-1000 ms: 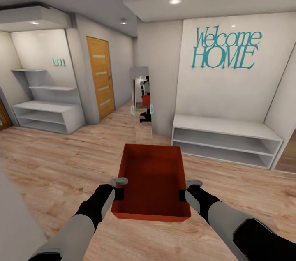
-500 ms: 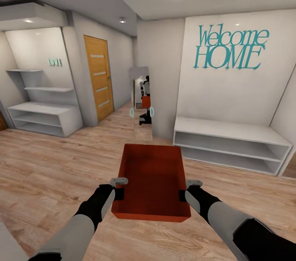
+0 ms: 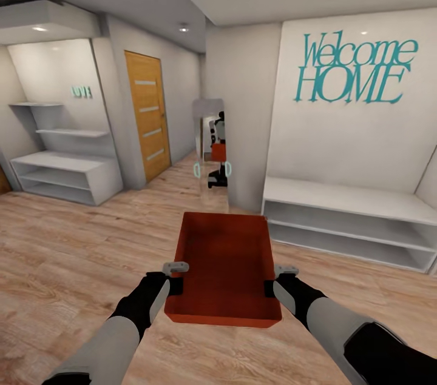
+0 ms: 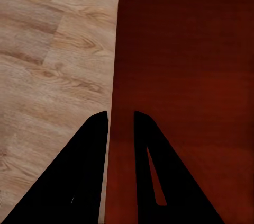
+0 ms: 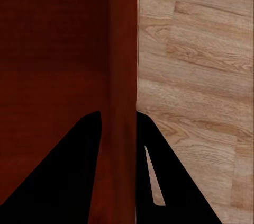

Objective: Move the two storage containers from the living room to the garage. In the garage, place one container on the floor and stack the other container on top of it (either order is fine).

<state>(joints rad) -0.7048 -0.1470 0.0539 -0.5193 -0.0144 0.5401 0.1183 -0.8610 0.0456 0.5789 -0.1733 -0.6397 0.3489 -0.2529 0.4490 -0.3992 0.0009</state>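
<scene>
I carry one orange-red open-top storage container in front of me, above light wood plank flooring. My left gripper is shut on its left wall and my right gripper is shut on its right wall. In the left wrist view the black fingers straddle the container's wall, one outside and one inside. The right wrist view has the fingers pinching the opposite wall. The container is empty.
A standing mirror ahead reflects me with the container. A wooden door is at the left of a corridor. White low shelving stands at the right under a "Welcome HOME" sign, more white shelves at the left.
The whole view has shifted: the room's walls, shelves and sign have slid rightward and grown slightly as I move. The container and both grippers keep their place in front of me.
</scene>
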